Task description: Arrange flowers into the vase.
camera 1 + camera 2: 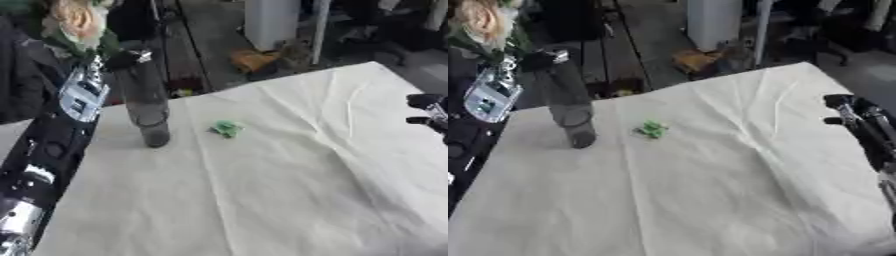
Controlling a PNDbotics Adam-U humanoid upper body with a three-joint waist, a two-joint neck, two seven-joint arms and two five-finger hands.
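left robot hand (131,57) comes in along the surface's left edge on a black and silver arm and is closed round the top of the vase (149,107), dark fingers wrapped about its rim. the vase is a tall, dark, see-through cylinder standing near the far left corner of the surface (710,200), its long axis nearly upright and leaning slightly, mouth up and base down on the white cloth. a flower (74,20) with a pale peach bloom and green leaves shows above the left robot hand at the top left; whether its stem sits in the vase cannot be told. a small green scrap (227,128) lies on the cloth just right of the vase's base, apart from it. right robot hand (859,125) hangs at the surface's right edge, holding nothing, its dark fingers only partly in view and loosely extended.
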